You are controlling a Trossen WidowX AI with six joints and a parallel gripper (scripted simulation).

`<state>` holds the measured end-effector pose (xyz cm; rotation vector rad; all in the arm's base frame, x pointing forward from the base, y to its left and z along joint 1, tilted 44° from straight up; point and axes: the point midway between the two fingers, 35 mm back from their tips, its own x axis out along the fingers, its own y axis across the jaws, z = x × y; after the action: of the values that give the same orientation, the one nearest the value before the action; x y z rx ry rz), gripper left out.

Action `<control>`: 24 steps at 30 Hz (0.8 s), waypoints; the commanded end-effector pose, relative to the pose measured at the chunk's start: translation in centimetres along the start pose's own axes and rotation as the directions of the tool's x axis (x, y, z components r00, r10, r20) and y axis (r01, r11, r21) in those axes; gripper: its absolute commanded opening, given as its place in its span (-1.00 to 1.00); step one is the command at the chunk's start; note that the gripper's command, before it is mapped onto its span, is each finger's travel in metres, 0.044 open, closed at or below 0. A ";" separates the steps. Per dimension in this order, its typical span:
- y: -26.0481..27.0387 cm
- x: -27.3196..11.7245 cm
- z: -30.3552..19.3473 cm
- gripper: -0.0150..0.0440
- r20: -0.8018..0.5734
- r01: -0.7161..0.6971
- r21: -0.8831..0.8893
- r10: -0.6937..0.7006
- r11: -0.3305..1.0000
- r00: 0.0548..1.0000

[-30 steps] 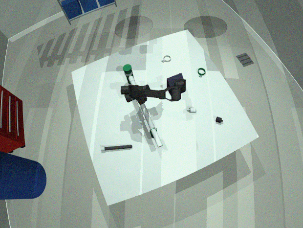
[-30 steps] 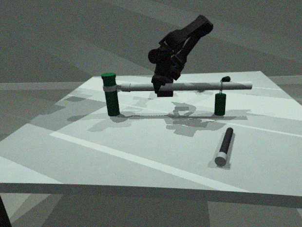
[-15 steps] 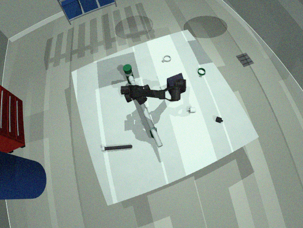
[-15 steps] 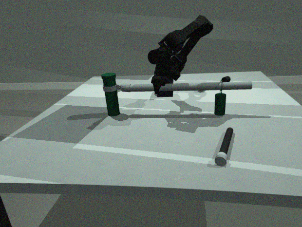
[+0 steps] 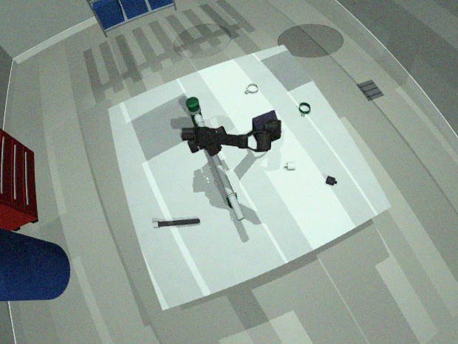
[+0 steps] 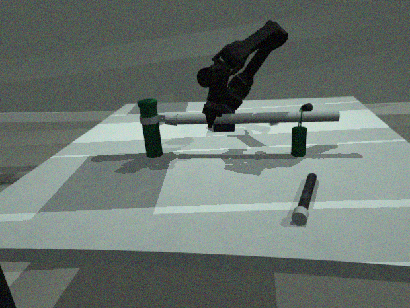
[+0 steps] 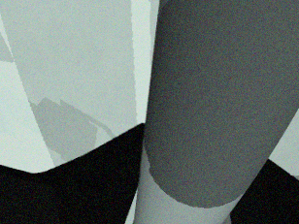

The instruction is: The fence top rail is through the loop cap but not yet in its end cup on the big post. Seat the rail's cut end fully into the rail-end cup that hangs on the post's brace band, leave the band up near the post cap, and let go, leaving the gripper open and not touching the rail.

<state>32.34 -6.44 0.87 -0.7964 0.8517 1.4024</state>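
Observation:
The grey top rail [image 5: 221,173] [image 6: 258,117] [image 7: 213,111] lies level, through the loop cap [image 6: 301,116] on the small green post [image 6: 298,141] [image 5: 229,201]. Its cut end sits at the rail-end cup [image 6: 168,118] on the grey brace band [image 6: 149,119], high on the big green post [image 6: 151,135] [image 5: 193,104] just under the cap. My gripper [image 6: 215,123] [image 5: 203,142] is shut on the rail near the big post. In the wrist view the rail fills the space between the black fingers.
A dark spare tube [image 5: 177,222] [image 6: 305,195] with a grey end lies on the white mat [image 5: 295,236]. A grey ring [image 5: 251,85], a green ring [image 5: 303,108], a small white piece [image 5: 290,165] and a black piece [image 5: 330,180] lie at the right.

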 end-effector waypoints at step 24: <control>-0.4 -0.7 -2.2 -0.49 -0.015 0.012 -0.001 -0.012 1.000 1.000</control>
<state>32.34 -7.69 0.33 -0.7958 0.8520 1.4110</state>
